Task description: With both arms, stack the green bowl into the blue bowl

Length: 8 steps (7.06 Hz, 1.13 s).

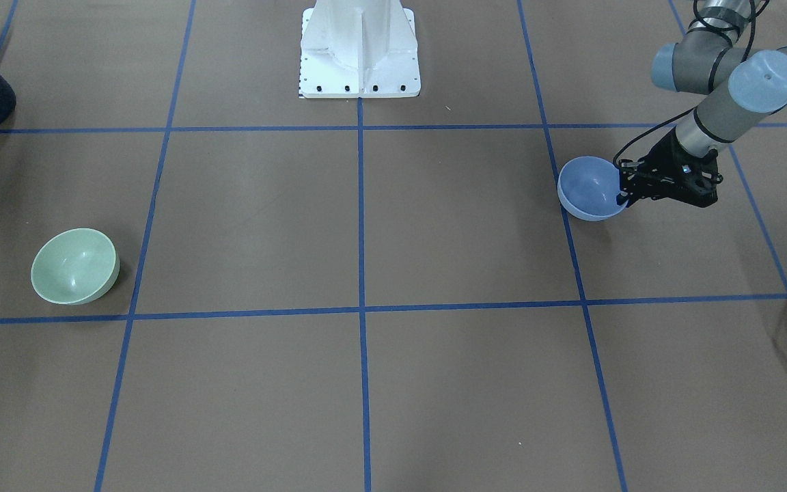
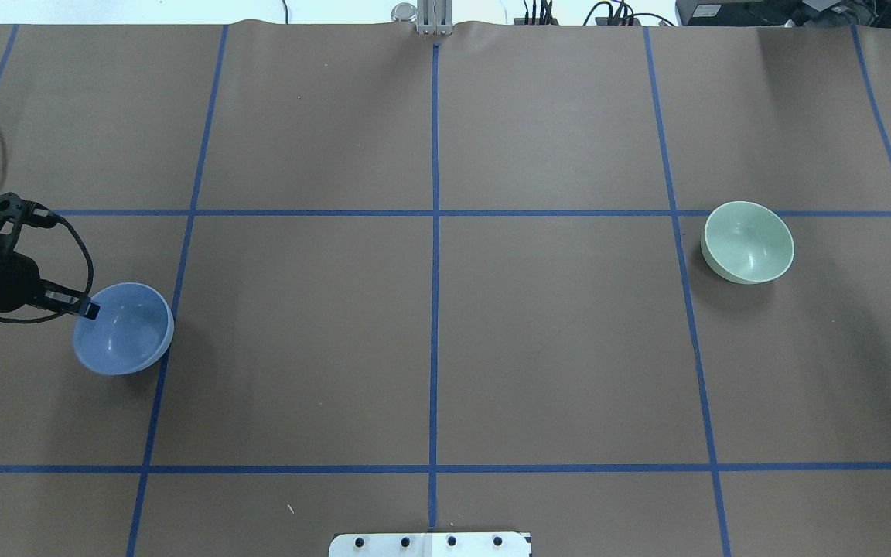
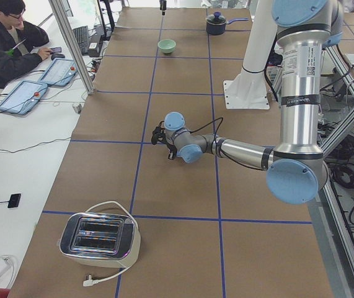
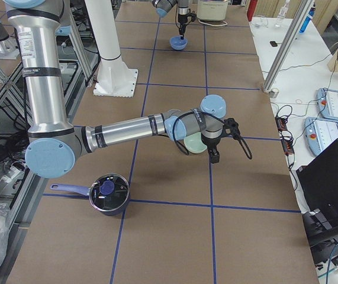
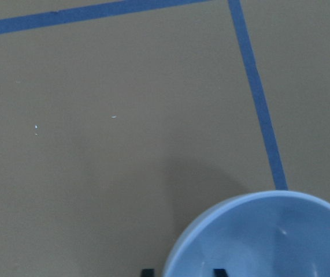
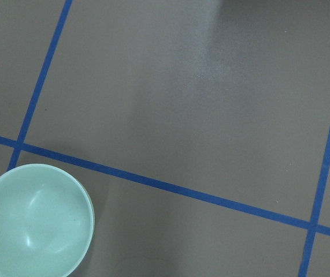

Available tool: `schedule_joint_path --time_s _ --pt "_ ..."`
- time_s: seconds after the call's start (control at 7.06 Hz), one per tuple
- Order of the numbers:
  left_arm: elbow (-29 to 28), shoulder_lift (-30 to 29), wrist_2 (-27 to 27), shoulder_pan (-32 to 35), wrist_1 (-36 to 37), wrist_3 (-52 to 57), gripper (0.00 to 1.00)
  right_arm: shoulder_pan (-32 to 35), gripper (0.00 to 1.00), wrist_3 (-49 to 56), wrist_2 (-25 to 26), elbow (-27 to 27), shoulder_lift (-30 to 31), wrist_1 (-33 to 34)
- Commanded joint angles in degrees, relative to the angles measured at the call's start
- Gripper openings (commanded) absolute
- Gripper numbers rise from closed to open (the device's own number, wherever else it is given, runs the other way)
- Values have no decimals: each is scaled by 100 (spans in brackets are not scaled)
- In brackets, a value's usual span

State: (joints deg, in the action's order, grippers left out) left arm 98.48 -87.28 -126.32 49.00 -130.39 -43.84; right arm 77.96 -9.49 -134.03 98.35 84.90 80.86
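The blue bowl (image 1: 591, 188) stands upright on the brown table, on my left side; it also shows in the overhead view (image 2: 124, 329) and the left wrist view (image 5: 263, 236). My left gripper (image 1: 622, 190) is closing on the bowl's rim, one finger inside and one outside, with a gap between them. The green bowl (image 2: 747, 242) stands upright and alone on my right side, also in the front view (image 1: 74, 266) and the right wrist view (image 6: 34, 222). My right gripper (image 4: 215, 155) hovers beside the green bowl, apart from it. It is open.
A dark pot with a lid (image 4: 106, 194) sits near my right arm's base side. A toaster (image 3: 99, 236) with a white cable stands at the left end. The white pedestal (image 1: 359, 55) is at the table's robot side. An operator (image 3: 9, 37) sits beside the table.
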Motion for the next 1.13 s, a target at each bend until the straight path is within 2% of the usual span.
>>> schedule_joint_path --time_s 0.0,0.28,0.43,0.71,0.85,0.99 --pt "205 1 -41 48 -127 -81 0 0 100 0 0 0 0 0" --pt "740 -156 -77 31 265 -525 0 0 100 -9 -9 0 0 0" --pt "786 -758 -59 22 756 -1095 0 0 100 -9 -9 0 0 0" --pt "761 -2224 11 -205 2404 -1521 0 -9 100 -9 -9 0 -9 0" --pt "647 -2902 498 -729 3031 -1766 0 -18 100 -9 0 0 -9 0" --pt "211 -3570 1226 -1221 3272 -2195 0 -18 100 -9 0 -9 -9 0"
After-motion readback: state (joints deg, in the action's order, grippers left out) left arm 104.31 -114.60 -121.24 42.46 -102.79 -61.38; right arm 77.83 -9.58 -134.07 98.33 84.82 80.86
